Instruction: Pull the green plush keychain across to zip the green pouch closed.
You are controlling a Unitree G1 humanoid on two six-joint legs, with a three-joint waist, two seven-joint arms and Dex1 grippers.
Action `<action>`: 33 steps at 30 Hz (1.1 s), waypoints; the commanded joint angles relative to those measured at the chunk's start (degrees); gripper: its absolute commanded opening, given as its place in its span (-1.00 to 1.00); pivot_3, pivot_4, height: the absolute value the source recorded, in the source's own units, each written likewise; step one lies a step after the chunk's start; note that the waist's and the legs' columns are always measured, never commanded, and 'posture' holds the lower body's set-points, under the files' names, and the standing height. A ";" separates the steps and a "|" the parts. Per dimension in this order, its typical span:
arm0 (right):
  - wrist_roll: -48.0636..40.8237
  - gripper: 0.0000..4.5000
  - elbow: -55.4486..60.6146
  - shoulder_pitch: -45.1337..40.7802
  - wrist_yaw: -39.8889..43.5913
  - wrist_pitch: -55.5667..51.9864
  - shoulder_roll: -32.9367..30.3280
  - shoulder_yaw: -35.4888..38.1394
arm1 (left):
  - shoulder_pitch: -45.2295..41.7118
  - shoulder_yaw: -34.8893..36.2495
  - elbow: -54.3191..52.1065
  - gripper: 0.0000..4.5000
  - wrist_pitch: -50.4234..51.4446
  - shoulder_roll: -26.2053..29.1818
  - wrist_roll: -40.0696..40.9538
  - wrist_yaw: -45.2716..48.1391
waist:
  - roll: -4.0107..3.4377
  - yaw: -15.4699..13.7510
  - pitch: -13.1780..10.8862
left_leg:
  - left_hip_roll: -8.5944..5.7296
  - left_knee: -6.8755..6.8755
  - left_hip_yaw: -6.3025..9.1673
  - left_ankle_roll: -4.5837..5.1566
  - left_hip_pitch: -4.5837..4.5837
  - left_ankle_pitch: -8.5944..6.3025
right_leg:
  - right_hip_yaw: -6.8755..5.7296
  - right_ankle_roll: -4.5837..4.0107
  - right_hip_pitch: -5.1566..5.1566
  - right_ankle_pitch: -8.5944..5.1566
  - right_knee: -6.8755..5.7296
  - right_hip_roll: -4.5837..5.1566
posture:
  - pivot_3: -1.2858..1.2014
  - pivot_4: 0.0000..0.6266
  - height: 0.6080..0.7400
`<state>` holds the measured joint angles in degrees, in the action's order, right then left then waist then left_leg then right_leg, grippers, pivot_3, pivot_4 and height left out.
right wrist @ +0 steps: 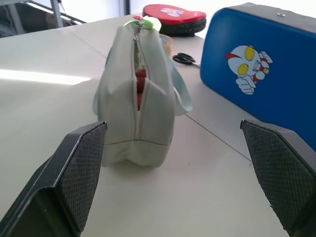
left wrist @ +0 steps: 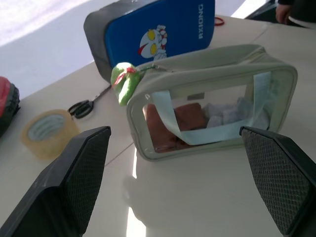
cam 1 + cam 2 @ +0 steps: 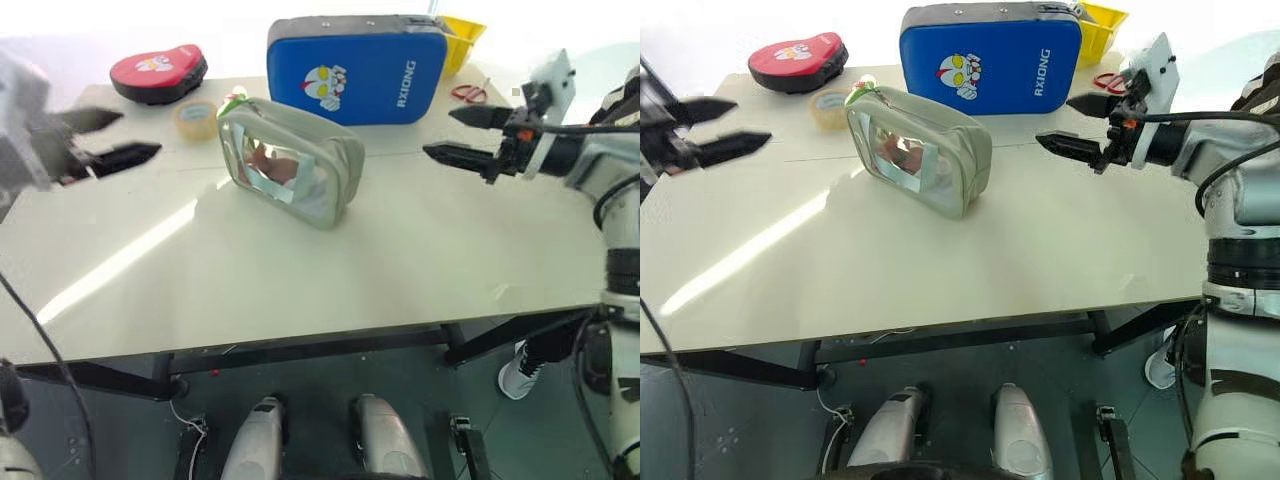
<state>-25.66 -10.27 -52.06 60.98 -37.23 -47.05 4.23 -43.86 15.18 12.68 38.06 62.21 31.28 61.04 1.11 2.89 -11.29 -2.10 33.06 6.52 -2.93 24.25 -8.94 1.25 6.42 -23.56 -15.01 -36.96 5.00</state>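
The green pouch [image 3: 292, 163] stands on the white table [image 3: 300, 270], a pale sage box with a clear window showing reddish contents. Its top zipper gapes open along the pouch [image 1: 137, 98]. The green plush keychain [image 2: 124, 81] hangs at the pouch's far-left end, lime with a bit of pink; it also shows as the keychain [image 3: 235, 99]. My left gripper [image 3: 108, 137] hovers open to the left of the pouch, well apart from it. My right gripper [image 3: 462, 135] hovers open to the right, also apart. Both hold nothing.
A big blue pad [image 3: 357, 68] stands just behind the pouch. A roll of tape [image 3: 196, 119] and a red mitt [image 3: 158, 72] lie at the back left. Black scissors [image 2: 82, 106] lie near the tape, red scissors [image 3: 468, 94] and a yellow bin [image 3: 462, 38] at the back right.
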 commanded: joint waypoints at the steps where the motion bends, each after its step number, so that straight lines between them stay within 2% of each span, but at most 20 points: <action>1: 0.01 1.00 1.65 -2.13 -0.53 -0.22 0.89 -0.37 | 0.23 -0.89 2.18 0.97 -2.81 0.50 -2.09 1.73 | -0.01 0.01 -0.01 | 0.00 0.00 -0.01 0.00 0.01 0.00 | 0.01 -0.01 -0.02 -0.01 -0.01 0.00 | 0.03 -0.52 1.00; 15: 1.89 1.00 2.98 -2.49 -4.10 0.44 3.58 -1.54 | 0.14 -1.21 1.60 0.97 -3.30 -2.25 -2.77 1.50 | 0.02 -0.26 -0.03 | -0.03 0.03 -0.01 0.00 0.22 0.01 | 0.02 0.13 -0.21 0.09 -0.07 0.02 | 0.03 -0.52 1.00; 20: 1.04 1.00 7.44 -3.09 -3.85 -2.65 5.75 -4.31 | 0.48 -1.64 -0.03 0.97 -3.74 -2.54 -3.35 1.63 | 0.02 -0.23 -0.03 | -0.01 0.03 -0.01 -0.01 0.23 0.01 | 0.03 0.14 -0.25 0.09 -0.10 0.01 | 0.03 -0.52 1.00; 24: 2.89 1.00 9.24 -5.76 -8.18 -4.84 10.40 -7.53 | 0.40 -1.08 -4.01 0.97 -1.59 -3.81 -1.25 1.09 | 0.02 -0.24 -0.03 | -0.01 0.04 -0.01 -0.01 0.23 0.01 | 0.04 0.13 -0.25 0.10 -0.12 0.01 | 0.03 -0.52 1.00; 27: 6.08 1.00 6.47 -10.81 -13.02 -5.04 16.68 -11.11 | 0.98 -1.84 -7.65 0.97 -0.42 -4.68 -0.27 1.31 | 0.02 -0.10 -0.03 | 0.00 0.06 0.00 -0.01 0.22 0.01 | 0.04 0.13 -0.27 0.10 -0.16 0.00 | 0.03 -0.52 1.00; 30: 9.64 1.00 0.84 -15.39 -15.50 -2.16 21.98 -14.05 | 0.66 -2.10 -9.51 0.97 0.41 -5.63 0.34 0.64 | 0.02 -0.11 -0.03 | 0.00 0.04 -0.01 -0.02 0.23 0.02 | 0.07 0.12 -0.32 0.10 -0.20 0.00 | 0.03 -0.52 1.00; 33: 13.72 1.00 -9.65 -20.13 -16.44 3.78 26.74 -16.81 | 1.49 -2.44 -12.12 0.97 0.47 -6.12 0.62 0.76 | 0.03 -0.17 -0.02 | -0.01 0.03 -0.01 -0.02 0.24 0.02 | 0.06 0.13 -0.33 0.10 -0.21 -0.02 | 0.03 -0.52 1.00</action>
<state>-14.19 -15.95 -69.43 45.34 -37.26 -21.38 -12.18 -42.26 12.03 3.48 38.65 55.65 31.06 61.87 1.15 2.71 -11.31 -2.13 33.09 6.51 -2.95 24.49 -8.91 1.31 6.54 -23.89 -14.90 -37.16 4.99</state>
